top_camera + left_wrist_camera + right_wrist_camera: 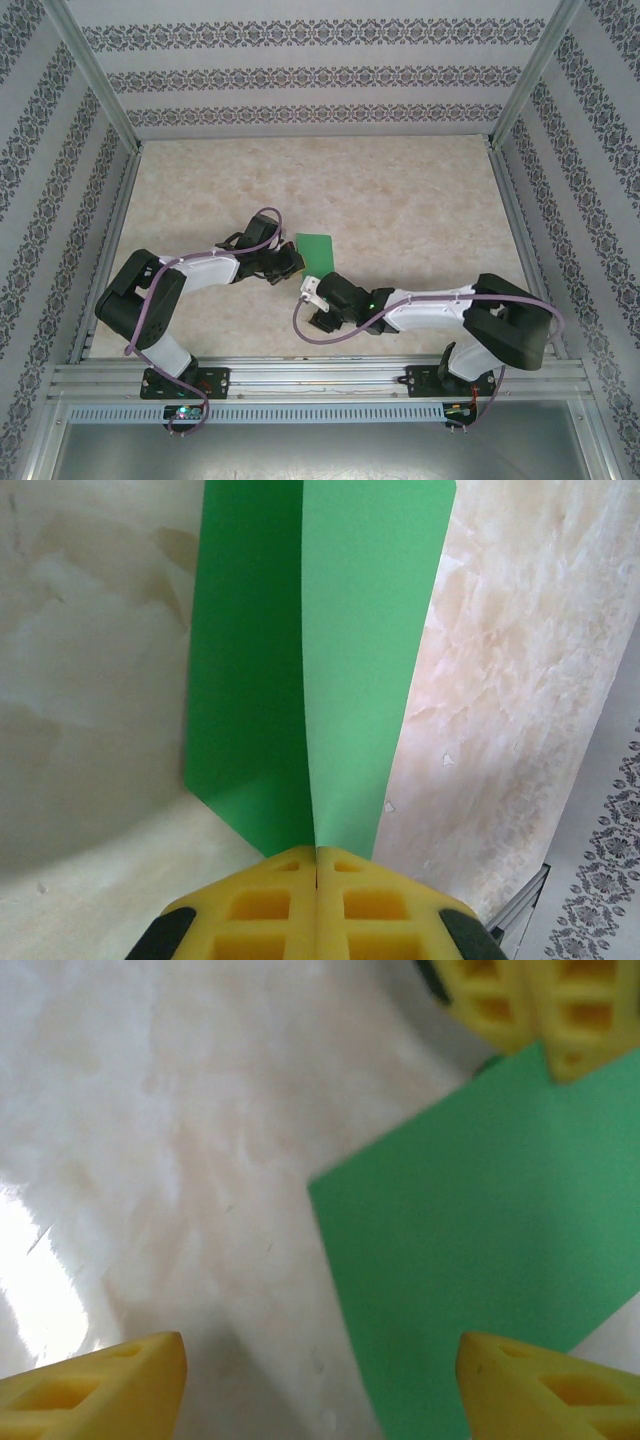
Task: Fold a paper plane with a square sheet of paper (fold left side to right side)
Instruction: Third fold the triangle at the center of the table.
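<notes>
The bright green square sheet of paper (316, 246) lies mid-table, partly raised at its near-left side. My left gripper (289, 262) is shut on that side. In the left wrist view the yellow pads meet at the left gripper (317, 852), and the sheet (250, 680) rises from them in two faces, a darker left one and a paler right one, meeting along a vertical line. My right gripper (312, 300) hovers just in front of the sheet, open with nothing between its fingers. In the right wrist view the sheet (480, 1230) lies ahead right, under the left arm's yellow fingers (520, 1000).
The table (420, 210) is pale marbled beige, walled by patterned panels and an aluminium frame (300, 380) along the near edge. Bare table lies behind and to the right of the sheet.
</notes>
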{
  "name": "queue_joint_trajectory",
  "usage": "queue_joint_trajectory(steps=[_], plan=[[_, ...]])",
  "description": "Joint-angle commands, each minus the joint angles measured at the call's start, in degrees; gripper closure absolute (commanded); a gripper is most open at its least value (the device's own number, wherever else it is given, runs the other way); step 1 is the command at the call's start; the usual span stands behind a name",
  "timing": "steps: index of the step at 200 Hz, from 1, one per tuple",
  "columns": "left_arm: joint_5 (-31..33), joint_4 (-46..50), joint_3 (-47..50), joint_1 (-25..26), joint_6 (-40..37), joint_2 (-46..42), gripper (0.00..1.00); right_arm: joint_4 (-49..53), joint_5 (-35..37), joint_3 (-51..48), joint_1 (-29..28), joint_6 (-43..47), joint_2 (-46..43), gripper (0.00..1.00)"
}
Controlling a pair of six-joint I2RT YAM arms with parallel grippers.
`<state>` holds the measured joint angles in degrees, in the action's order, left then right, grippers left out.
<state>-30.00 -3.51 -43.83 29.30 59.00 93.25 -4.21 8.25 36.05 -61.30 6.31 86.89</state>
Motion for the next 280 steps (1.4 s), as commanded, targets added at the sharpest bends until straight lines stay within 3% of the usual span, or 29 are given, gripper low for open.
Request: queue_joint_trajectory(steps=[1, 41, 112, 153, 191, 221, 280], plan=[[-0.35, -1.68, 0.55, 0.59, 0.94, 0.09, 1.0, -3.83, 4.14, 3.21, -0.49, 1.72, 2.32, 0.3], [-0.33, -1.78, 0.89, 0.62, 0.94, 0.09, 1.0, -5.02, 4.67, 5.45, -0.48, 1.88, 4.43, 0.4], [-0.14, -1.18, 0.53, 0.58, 0.46, 0.59, 1.0, -2.96, 2.75, 3.54, -0.22, 0.15, 2.07, 0.79], [0.38, 0.51, 0.34, 0.16, -0.57, -0.04, 0.87, -1.69, 0.53, 2.05, 1.03, -2.48, 0.44, 1.0], [0.43, 5.3, 0.28, -2.13, -3.63, -3.33, 0.72, -0.98, -4.58, 0.79, 3.37, -5.47, -1.06, 1.0], [0.58, 10.34, -0.26, -4.83, -7.36, -7.06, 0.66, 0.16, -9.73, 0.63, 5.77, -7.91, -1.53, 1.0], [-6.65, 14.23, -10.56, -4.78, -15.96, 1.72, 0.85, -0.1, -21.92, -0.19, 11.36, -11.03, -1.3, 1.0]])
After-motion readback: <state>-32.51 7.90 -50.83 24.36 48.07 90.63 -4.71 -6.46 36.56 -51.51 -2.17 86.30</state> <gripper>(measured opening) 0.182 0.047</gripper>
